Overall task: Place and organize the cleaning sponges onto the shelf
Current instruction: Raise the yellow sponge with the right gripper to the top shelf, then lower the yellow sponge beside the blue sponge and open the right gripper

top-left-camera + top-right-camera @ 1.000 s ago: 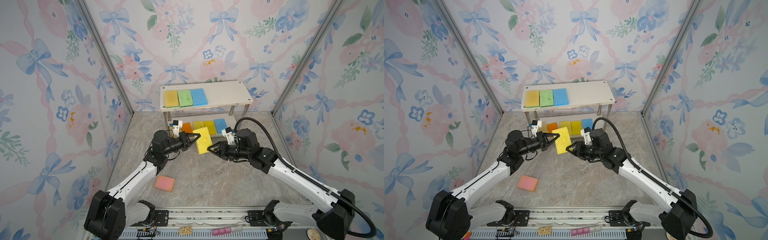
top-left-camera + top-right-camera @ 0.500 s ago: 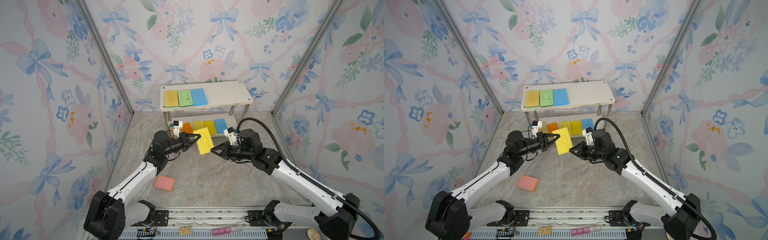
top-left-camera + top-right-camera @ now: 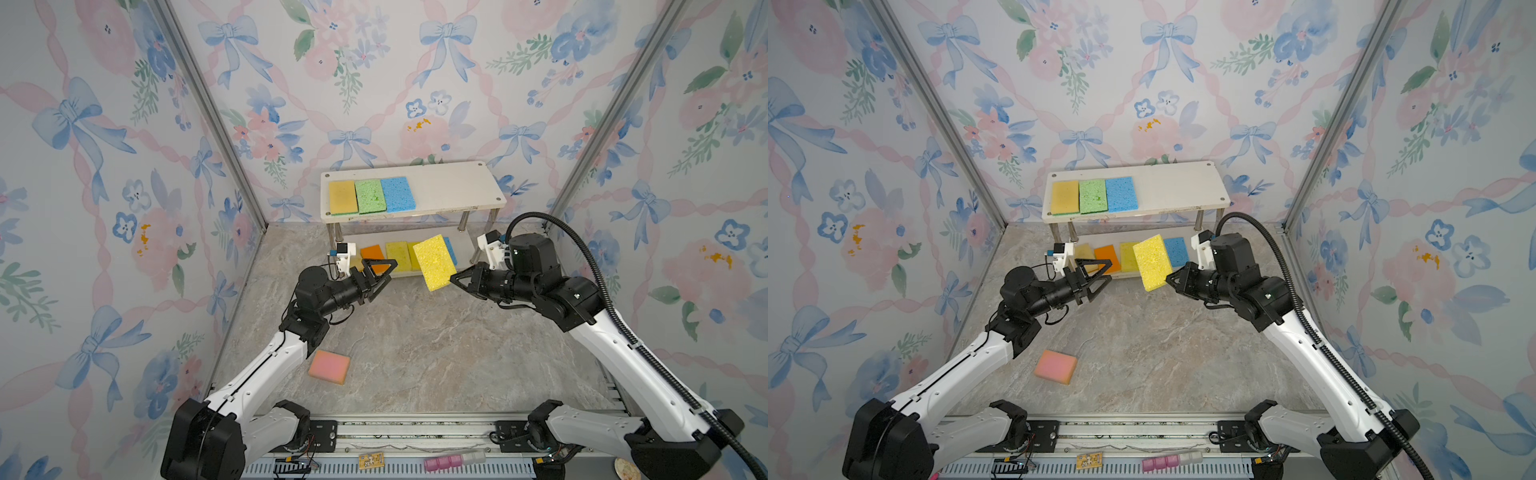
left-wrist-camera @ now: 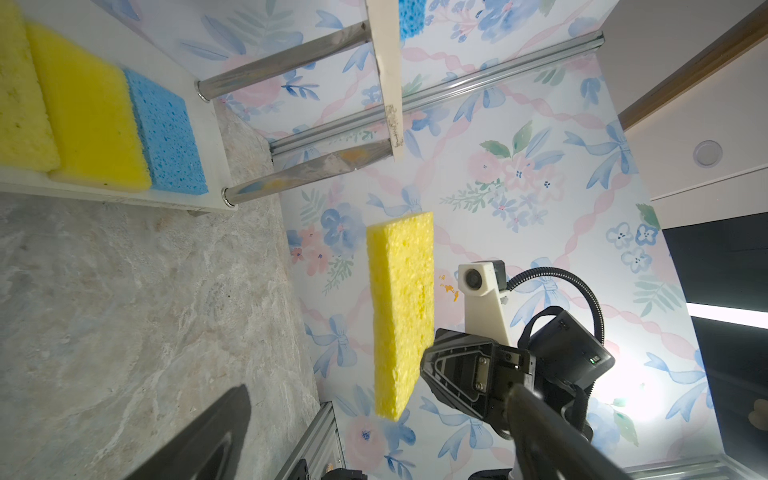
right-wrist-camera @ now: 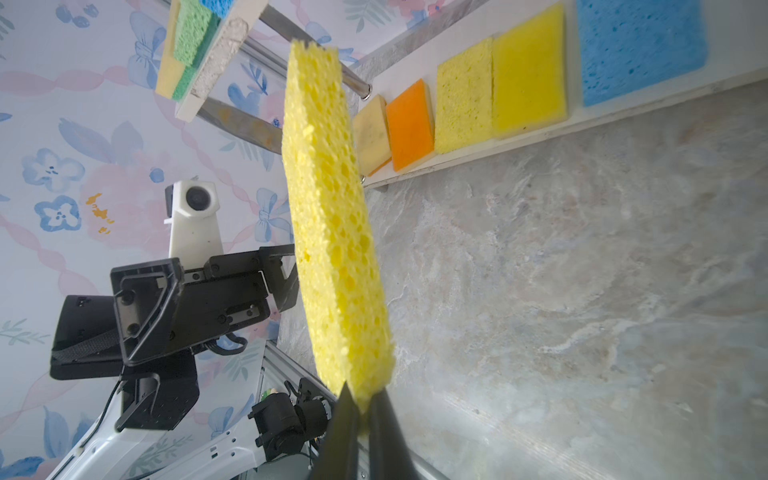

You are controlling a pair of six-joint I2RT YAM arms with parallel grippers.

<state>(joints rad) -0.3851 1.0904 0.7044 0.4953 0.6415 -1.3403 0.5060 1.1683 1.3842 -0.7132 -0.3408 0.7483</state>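
Yellow sponge [image 3: 433, 262] in right claw [image 3: 454, 277], apart from left claw [image 3: 390, 272].

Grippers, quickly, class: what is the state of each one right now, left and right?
Left gripper: open, holding nothing.
Right gripper: closed on the corner of the yellow sponge, held in the air.

Ahead of right gripper [image 3: 453, 277]: shelf [image 3: 457, 189] lower board crowded with sponges [image 3: 397, 255], upper board's half nearest it bare. Between it and left gripper [image 3: 390, 271]: yellow sponge [image 3: 432, 262]. Floor [image 3: 415, 340] below open.
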